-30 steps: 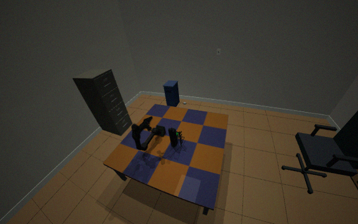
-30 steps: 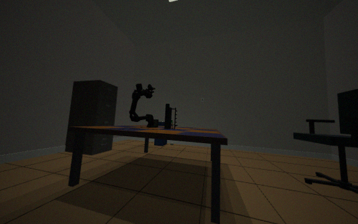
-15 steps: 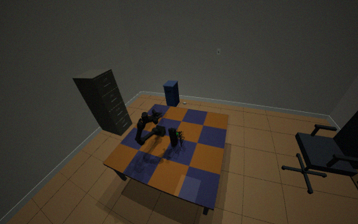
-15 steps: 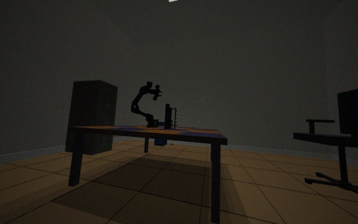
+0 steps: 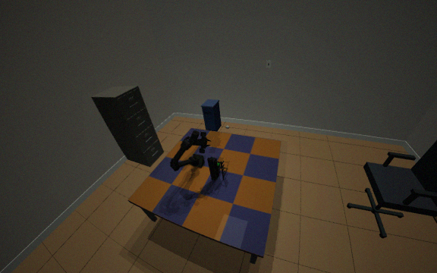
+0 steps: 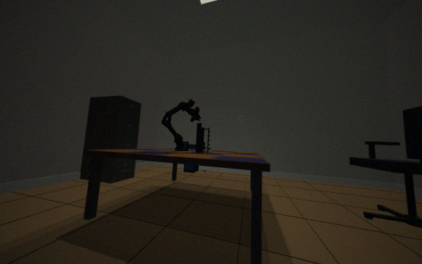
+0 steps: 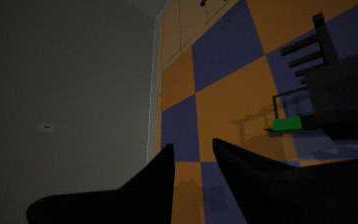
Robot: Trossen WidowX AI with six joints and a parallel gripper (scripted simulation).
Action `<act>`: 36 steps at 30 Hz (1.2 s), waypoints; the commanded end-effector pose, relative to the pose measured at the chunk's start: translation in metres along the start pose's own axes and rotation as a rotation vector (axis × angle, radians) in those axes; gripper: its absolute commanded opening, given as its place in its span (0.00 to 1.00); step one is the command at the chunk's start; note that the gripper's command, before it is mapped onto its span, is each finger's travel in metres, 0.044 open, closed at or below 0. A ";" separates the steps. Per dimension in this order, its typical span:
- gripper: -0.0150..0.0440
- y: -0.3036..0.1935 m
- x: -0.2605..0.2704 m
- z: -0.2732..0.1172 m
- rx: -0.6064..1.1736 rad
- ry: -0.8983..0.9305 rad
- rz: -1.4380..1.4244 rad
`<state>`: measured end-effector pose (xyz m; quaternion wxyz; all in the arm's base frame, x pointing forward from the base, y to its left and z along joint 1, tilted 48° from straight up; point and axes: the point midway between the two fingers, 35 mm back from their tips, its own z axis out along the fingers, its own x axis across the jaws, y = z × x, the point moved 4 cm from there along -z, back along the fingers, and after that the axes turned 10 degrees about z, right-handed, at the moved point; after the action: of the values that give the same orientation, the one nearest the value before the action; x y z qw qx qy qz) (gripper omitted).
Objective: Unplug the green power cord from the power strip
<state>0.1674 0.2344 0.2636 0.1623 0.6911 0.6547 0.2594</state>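
The checkered desk [image 5: 211, 212] has the upright power strip [image 5: 213, 168] mid-desk, with the green plug [image 7: 287, 124] still seated. The gripper [image 7: 192, 155] hangs above, partly closed on nothing; it could bump the strip over if it drops in off-line.

green plug [image 7: 287, 124], seated in upright power strip [image 7: 341, 95]

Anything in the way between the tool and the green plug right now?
No. In the wrist view only bare checkered table shows between the tool and the green plug, which sits off to the right against the dark power strip.
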 end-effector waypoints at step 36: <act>0.53 -0.016 -0.123 0.208 1.084 -0.467 -1.514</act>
<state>0.2700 0.1408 0.0687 0.0824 0.1184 0.9103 -0.3881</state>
